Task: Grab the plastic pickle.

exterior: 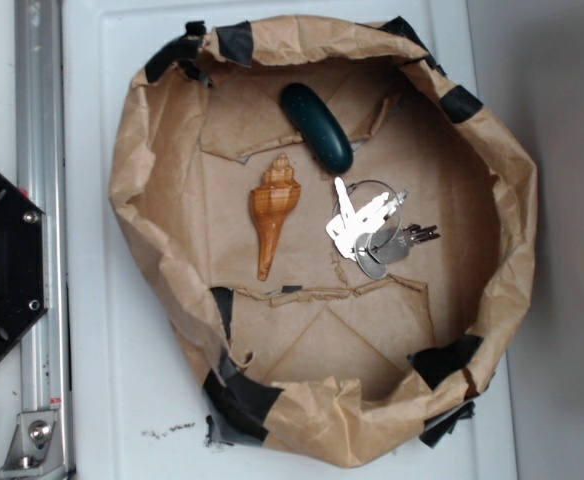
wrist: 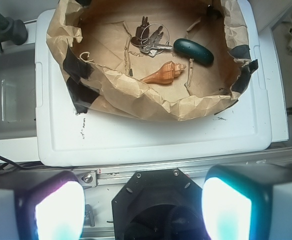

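The plastic pickle (exterior: 316, 126) (wrist: 193, 51) is a glossy dark teal oval lying at the back of the brown paper bin (exterior: 147, 230). In the wrist view it rests at the bin's right side, far above my gripper (wrist: 142, 210). The gripper hovers high over the black robot base, well short of the bin, with its two bright fingers (wrist: 60, 212) spread wide and nothing between them. In the exterior view the gripper is out of frame.
An orange-brown spiral seashell (exterior: 273, 213) (wrist: 163, 73) lies beside the pickle. A bunch of silver keys (exterior: 370, 228) (wrist: 148, 39) lies near both. The bin's crumpled paper walls (wrist: 136, 97) are patched with black tape. The white tabletop (wrist: 151, 135) and a metal rail (exterior: 40, 200) border the bin.
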`<state>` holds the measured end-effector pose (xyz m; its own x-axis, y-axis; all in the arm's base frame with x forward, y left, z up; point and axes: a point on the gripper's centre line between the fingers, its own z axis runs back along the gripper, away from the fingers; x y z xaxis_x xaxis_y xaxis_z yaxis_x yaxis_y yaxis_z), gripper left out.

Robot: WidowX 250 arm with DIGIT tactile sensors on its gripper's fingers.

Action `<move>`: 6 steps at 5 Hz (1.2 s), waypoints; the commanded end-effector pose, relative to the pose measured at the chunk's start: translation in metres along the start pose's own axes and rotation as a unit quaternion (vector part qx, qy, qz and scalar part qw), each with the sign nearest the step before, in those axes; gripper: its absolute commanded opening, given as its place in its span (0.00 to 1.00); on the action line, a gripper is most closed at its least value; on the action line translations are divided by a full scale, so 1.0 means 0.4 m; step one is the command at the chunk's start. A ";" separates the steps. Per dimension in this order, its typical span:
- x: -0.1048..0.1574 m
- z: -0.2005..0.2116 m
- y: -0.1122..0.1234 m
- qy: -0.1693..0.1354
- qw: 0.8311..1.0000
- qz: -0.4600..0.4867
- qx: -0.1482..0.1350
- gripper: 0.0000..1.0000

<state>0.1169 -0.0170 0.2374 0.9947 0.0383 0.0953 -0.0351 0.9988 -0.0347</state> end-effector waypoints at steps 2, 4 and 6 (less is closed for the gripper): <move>0.125 -0.021 0.061 -0.033 0.992 -0.125 -0.010 1.00; 0.290 -0.223 0.101 -0.021 0.935 -0.354 -0.032 1.00; 0.314 -0.401 0.142 0.012 0.883 -0.468 -0.045 1.00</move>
<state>0.2533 0.0480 0.0799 0.5922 -0.8013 0.0843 0.8057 0.5881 -0.0702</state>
